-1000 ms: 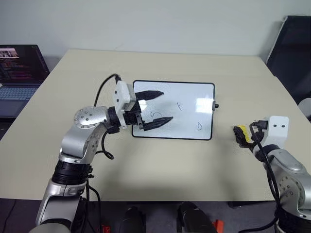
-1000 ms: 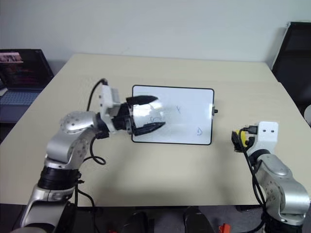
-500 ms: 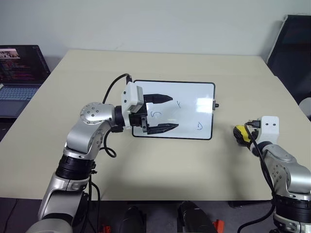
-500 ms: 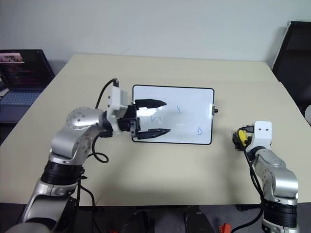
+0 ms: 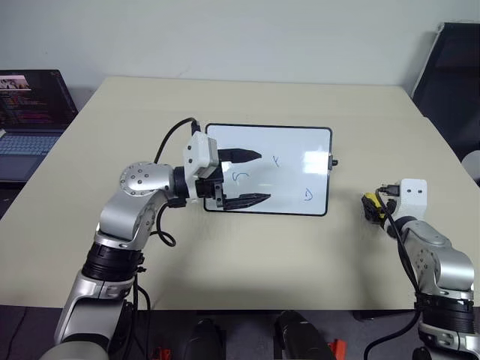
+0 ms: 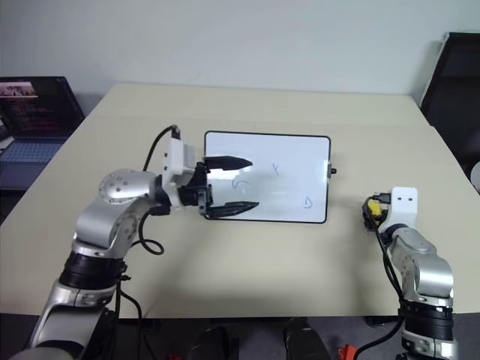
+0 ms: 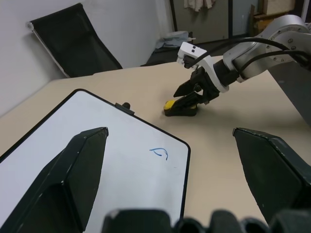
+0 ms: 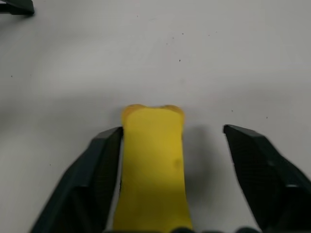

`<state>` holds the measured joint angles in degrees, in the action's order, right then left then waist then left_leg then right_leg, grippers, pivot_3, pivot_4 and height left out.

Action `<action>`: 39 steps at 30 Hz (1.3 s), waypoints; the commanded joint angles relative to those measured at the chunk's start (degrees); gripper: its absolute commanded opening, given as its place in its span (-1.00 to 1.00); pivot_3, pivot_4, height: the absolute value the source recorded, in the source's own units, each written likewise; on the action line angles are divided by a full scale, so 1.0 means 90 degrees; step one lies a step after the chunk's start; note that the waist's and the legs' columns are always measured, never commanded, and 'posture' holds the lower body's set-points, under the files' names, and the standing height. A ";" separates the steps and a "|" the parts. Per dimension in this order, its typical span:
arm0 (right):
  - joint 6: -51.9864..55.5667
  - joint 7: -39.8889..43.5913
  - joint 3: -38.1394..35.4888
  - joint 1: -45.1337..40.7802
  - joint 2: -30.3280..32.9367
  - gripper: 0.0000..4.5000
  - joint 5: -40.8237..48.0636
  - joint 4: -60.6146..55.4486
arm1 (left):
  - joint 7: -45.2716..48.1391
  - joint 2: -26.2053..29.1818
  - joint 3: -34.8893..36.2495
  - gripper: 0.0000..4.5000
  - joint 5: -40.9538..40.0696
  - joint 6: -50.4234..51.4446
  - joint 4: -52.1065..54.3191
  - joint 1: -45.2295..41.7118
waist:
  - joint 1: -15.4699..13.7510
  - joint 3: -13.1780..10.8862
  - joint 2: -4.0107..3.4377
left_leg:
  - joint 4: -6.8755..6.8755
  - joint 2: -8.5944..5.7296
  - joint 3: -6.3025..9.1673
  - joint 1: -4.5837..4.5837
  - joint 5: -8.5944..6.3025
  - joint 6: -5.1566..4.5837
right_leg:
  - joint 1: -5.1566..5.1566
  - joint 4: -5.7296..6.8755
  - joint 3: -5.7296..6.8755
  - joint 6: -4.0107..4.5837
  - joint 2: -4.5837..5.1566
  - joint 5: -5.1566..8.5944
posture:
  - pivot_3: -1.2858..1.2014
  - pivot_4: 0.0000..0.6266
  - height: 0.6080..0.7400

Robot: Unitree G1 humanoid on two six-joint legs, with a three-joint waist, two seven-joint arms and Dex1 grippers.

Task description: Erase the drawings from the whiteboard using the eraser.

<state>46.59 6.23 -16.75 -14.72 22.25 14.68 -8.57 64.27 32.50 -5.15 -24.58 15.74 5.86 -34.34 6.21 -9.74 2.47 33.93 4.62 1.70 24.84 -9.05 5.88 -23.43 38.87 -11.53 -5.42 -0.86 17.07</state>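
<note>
one finger (image 8: 104, 165) touches eraser (image 8: 153, 165)

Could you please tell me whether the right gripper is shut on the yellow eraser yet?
Not yet: the right gripper straddles the small yellow block eraser; one finger touches it, the other stands apart.

The whiteboard (image 5: 285, 157) lies flat on the table ahead of me, long side across, black-framed, with a knob on its right short side. Three blue drawings (image 5: 307, 195) remain on its white face. The eraser (image 8: 153, 170), a yellow block with a black part, rests on the table to the board's right, between my right fingers (image 8: 99, 179), touching one.
</note>
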 commanded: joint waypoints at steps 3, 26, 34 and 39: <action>-0.0064 0.0054 -0.0012 -0.0131 0.0084 -0.44 -0.0040 -0.0071 | -0.0057 0.0109 0.0191 1.00 0.0061 -0.0125 0.0066 0.0002 | 0.0001 0.0000 0.0000 | 0.0000 0.0000 0.0000 0.0000 0.0000 0.0000 | 0.0000 0.0000 0.0001 0.0000 0.0000 0.0000 | 0.03 -0.52 1.00; -0.0264 0.0298 0.0060 0.0316 -0.0056 -0.29 0.0155 -0.1155 | -0.0318 0.0250 0.0308 1.00 -0.0087 0.0090 0.0544 0.0629 | 0.0003 -0.0001 -0.0002 | 0.0003 0.0000 0.0004 -0.0002 0.0000 0.0000 | 0.0005 0.0001 0.0004 0.0007 0.0000 0.0004 | 0.03 -0.52 1.00; 0.0062 -0.0011 -0.0233 0.0329 -0.0056 0.99 0.0046 -0.1191 | 0.0083 0.0194 0.0167 1.00 -0.0420 0.0232 0.0557 0.0339 | -0.0001 -0.0002 -0.0001 | 0.0003 0.0000 0.0005 -0.0002 0.0000 0.0000 | 0.0005 0.0000 0.0005 0.0009 0.0000 0.0006 | 0.03 -0.52 1.00; 0.0036 -0.0031 -0.0311 0.0192 -0.0003 0.99 0.0043 -0.0772 | 0.0351 0.0103 0.0031 1.00 -0.0703 0.0556 0.0637 0.0119 | 0.0003 -0.0003 -0.0002 | 0.0003 0.0000 0.0005 -0.0002 0.0000 0.0000 | 0.0005 0.0000 0.0005 0.0008 0.0000 0.0005 | 0.03 -0.52 1.00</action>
<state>47.33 6.01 -18.08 -12.02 21.41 15.10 -14.98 66.62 33.54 -4.85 -29.25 20.12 9.11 -31.85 6.24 -9.76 2.45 33.95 4.61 1.74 24.82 -9.05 5.88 -23.38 38.87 -11.49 -5.35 -0.86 17.11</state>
